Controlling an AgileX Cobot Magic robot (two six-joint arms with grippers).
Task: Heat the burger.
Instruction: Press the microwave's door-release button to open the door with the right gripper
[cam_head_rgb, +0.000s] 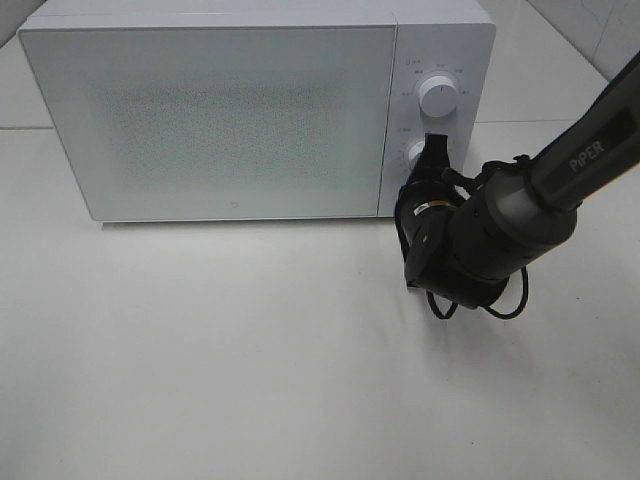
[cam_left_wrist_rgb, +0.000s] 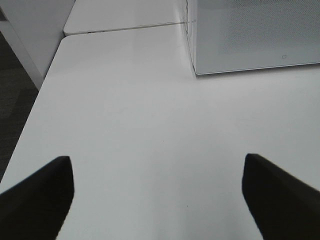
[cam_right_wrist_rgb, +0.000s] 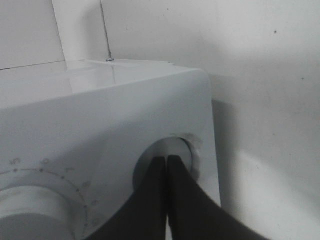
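The burger is out of view; the white microwave (cam_head_rgb: 220, 110) stands with its door closed. My right gripper (cam_head_rgb: 432, 146) is shut, and its fingers pressed together touch the lower knob (cam_head_rgb: 415, 153) on the control panel. In the right wrist view the dark fingertips (cam_right_wrist_rgb: 167, 162) meet the middle of that knob's face, with nothing held between them. My left gripper (cam_left_wrist_rgb: 157, 160) is open over bare white table, its two dark fingers (cam_left_wrist_rgb: 40, 192) wide apart and empty. It does not show in the exterior high view.
The upper dial (cam_head_rgb: 438, 96) sits above the lower knob, and its marked scale shows in the right wrist view (cam_right_wrist_rgb: 25, 210). The microwave's near corner (cam_left_wrist_rgb: 196, 70) lies ahead of the left gripper. The table's edge (cam_left_wrist_rgb: 37, 95) drops to dark floor.
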